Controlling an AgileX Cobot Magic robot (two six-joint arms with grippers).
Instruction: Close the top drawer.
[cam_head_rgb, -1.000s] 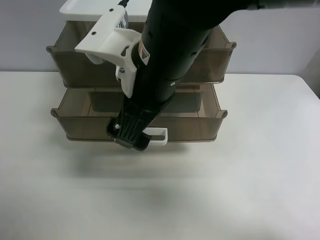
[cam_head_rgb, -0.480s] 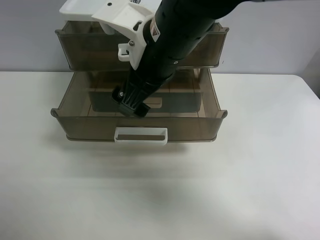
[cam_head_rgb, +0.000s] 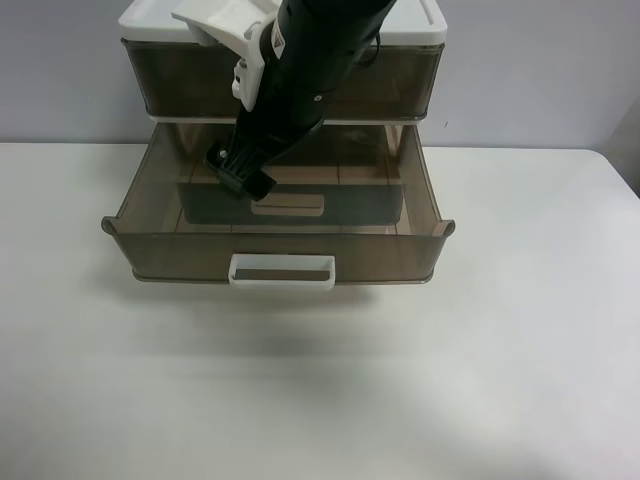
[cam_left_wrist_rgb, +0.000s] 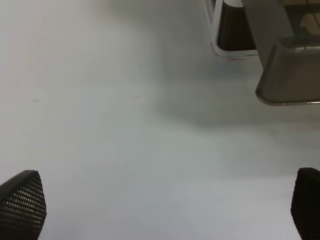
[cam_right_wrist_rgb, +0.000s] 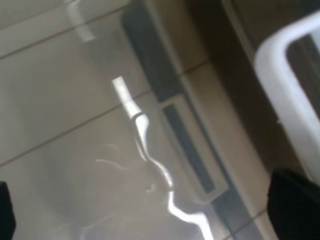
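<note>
The top drawer (cam_head_rgb: 185, 80) is smoky-brown and sits pushed into the white-topped cabinet (cam_head_rgb: 150, 18). Its handle is hidden behind my right arm in the exterior high view. My right gripper (cam_head_rgb: 240, 172) points down over the open lower drawer (cam_head_rgb: 170, 255), just below the top drawer's front. In the right wrist view my right gripper (cam_right_wrist_rgb: 150, 215) is open and empty, above the translucent drawer floor. A white loop handle (cam_right_wrist_rgb: 292, 95) shows close beside it; I cannot tell which drawer it belongs to. My left gripper (cam_left_wrist_rgb: 160, 205) is open and empty over bare table.
The lower brown drawer stands pulled far out, with its clean white handle (cam_head_rgb: 282, 272) toward the table's front. Another handle (cam_head_rgb: 287, 205) shows faintly through its floor. The left wrist view shows a corner of the open drawer (cam_left_wrist_rgb: 290, 75) and the cabinet base (cam_left_wrist_rgb: 232, 37).
The top drawer slid back into the cabinet as my right arm moved back with it. Its front now sits in line with the cabinet. The lower drawer has not moved.
</note>
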